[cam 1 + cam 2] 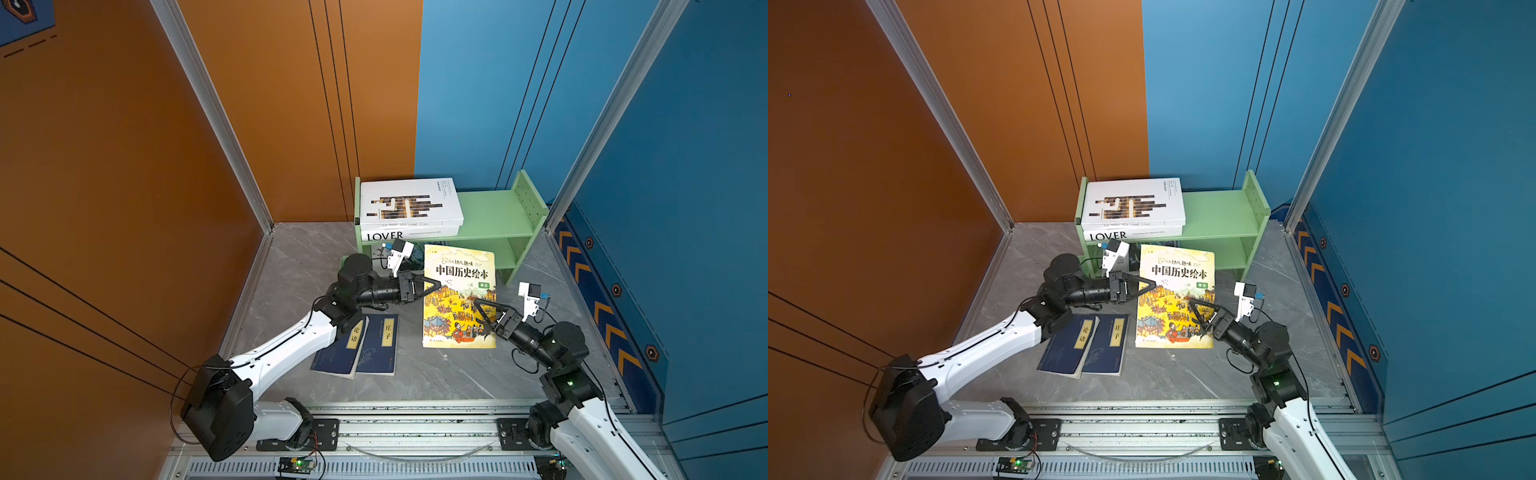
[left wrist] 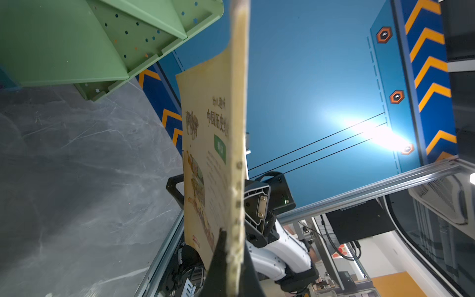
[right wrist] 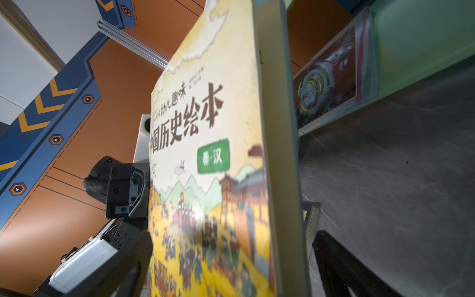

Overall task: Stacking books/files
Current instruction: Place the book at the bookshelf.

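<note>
Holding yellow picture book [image 1: 457,266] by edge, left gripper [image 1: 434,286] clamped; right gripper [image 1: 480,307] gaping (astride, gripping nothing). Stacked: white pair [image 1: 409,203]; navy pair [image 1: 376,345] pending.

Occluded / unclear bits
Left navy bk [image 1: 336,357]: corner under left arm [image 1: 291,340]. Lower-shelf bk [image 3: 331,77] partly behind yellow picture bk [image 3: 210,154], whose near end is blurred & cropped in right wrist view. White barred bk [image 1: 409,203]: spine print unreadable.
</note>
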You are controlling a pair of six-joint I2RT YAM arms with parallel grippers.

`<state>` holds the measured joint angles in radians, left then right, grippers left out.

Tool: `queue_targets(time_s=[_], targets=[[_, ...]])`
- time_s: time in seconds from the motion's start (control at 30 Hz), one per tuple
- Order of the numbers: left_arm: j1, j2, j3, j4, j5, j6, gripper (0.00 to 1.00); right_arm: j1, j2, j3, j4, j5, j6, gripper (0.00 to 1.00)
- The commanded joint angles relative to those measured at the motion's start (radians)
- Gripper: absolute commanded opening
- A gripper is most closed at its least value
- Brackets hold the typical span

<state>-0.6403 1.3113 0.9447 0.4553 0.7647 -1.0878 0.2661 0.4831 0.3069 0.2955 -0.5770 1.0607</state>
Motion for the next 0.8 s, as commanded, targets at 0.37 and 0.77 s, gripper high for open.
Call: queue_targets(time_s=[0.37,0.77], targets=[[-0.125,-0.003,0.389,0.138,-0.042,0.089,0.00,-0.016,-0.237,0.038,-0.119,0.074,0.091,1.00],[-0.194,0.194,0.362,0.260,-0.209,-0.076,0.00,0.047,-0.131,0.141,-0.060,0.215,0.031,1.00]])
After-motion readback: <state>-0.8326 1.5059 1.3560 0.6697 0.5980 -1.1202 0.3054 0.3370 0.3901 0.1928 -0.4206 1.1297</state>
